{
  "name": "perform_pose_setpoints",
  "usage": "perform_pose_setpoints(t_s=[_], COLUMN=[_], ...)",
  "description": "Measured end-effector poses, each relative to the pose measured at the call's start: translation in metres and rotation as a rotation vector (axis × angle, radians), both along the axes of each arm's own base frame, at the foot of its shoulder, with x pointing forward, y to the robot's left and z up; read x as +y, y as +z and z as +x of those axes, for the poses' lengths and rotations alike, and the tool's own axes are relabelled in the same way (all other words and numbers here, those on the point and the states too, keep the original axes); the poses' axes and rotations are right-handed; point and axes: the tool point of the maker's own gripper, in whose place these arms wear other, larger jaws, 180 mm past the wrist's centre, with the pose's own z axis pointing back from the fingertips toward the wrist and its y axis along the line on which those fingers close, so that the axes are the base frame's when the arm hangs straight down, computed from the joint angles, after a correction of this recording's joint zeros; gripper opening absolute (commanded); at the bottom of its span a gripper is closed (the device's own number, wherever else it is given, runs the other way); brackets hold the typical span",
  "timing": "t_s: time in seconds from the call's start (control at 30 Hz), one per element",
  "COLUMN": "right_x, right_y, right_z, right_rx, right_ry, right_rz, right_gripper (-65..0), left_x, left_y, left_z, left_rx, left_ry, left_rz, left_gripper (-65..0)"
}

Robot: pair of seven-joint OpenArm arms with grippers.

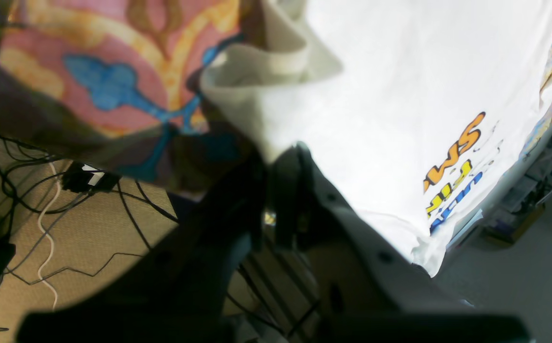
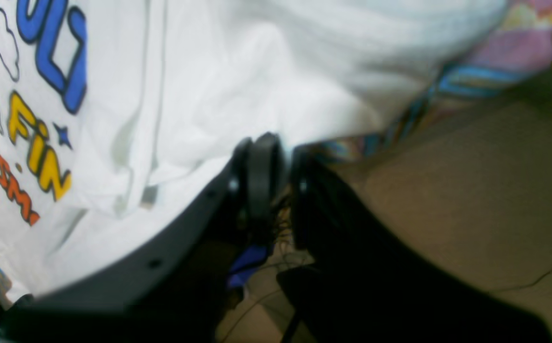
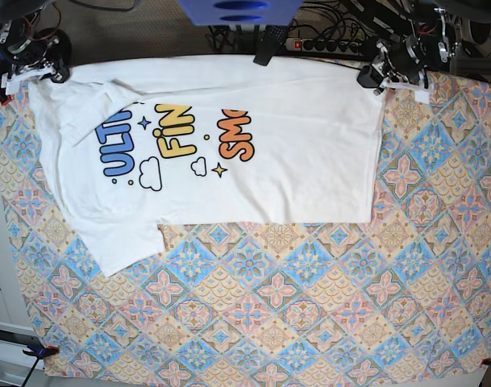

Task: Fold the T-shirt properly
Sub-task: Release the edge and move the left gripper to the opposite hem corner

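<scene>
- Base view, as we read it: the T-shirt (image 3: 229, 153) lies print-up along the far edge of the patterned tablecloth (image 3: 309, 306), its length running left to right, with the blue, yellow and orange lettering toward the left half
- The far long edge of the shirt sits at the table's back edge, one sleeve sticks out toward the near left, and the near half of the cloth is bare
- We see the right gripper (image 3: 37, 74) at the shirt's far-left corner and the left gripper (image 3: 384, 79) at its far-right corner, well apart, both touching the fabric
- In the right wrist view the right gripper (image 2: 278, 157) has its jaws drawn narrow with the white edge of the T-shirt (image 2: 218, 81) pinched between them
- In the left wrist view the left gripper (image 1: 268, 190) is likewise nearly closed, gripping the hem where the T-shirt (image 1: 399, 95) bunches into a fold
- Below the table edge we make out floor with black cables (image 1: 42, 190)
</scene>
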Motion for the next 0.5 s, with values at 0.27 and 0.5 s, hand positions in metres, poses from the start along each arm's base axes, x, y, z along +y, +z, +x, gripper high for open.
perform_pose_setpoints(t_s=[0.27, 0.5], right_x=[0.001, -0.011], right_y=[0.000, 0.006], right_z=[-0.003, -0.008], right_rx=[0.019, 0.009], right_ry=[0.013, -0.031], right_rz=[0.011, -0.006], right_gripper=[-39.6, -39.5], left_x=[0.002, 0.038], left_y=[0.012, 0.053], left_z=[0.004, 0.017], left_rx=[-0.028, -0.133], left_ry=[-0.026, 0.011], left_rz=[0.036, 0.144], left_gripper=[-39.9, -38.2])
